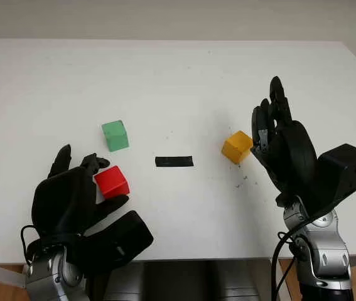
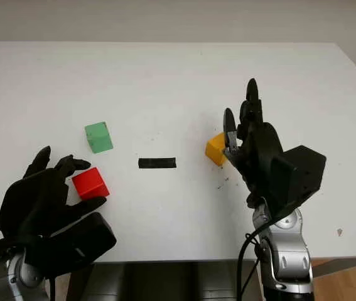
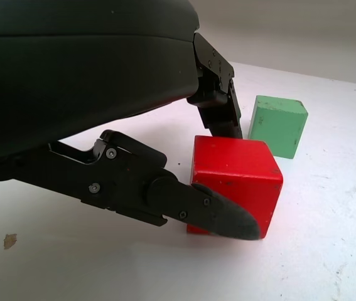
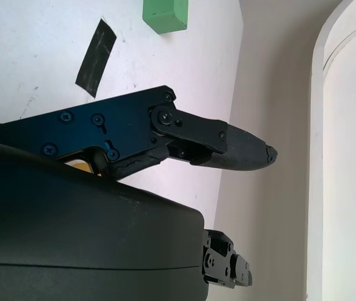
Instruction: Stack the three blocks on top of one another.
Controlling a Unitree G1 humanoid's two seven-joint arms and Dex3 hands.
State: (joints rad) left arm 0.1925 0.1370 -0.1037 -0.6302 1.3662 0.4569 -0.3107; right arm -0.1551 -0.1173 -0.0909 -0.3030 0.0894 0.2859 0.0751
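The left hand (image 1: 77,194) sits at the near left of the white counter (image 1: 178,75), its fingers (image 3: 218,213) curled around the red block (image 1: 112,182). One finger presses the block's near face and another stands behind it; whether the block is lifted off the counter cannot be determined. The red block is a plain cube with slightly scuffed edges. Beyond it, a little apart, stands the green block (image 1: 115,135), also a cube. A strip of black tape (image 1: 174,161) lies flat near the counter's middle. At the right, the right hand (image 1: 278,141) stands upright just beside the yellow block (image 1: 237,147), open and holding nothing. The hand partly hides that block; contact cannot be determined.
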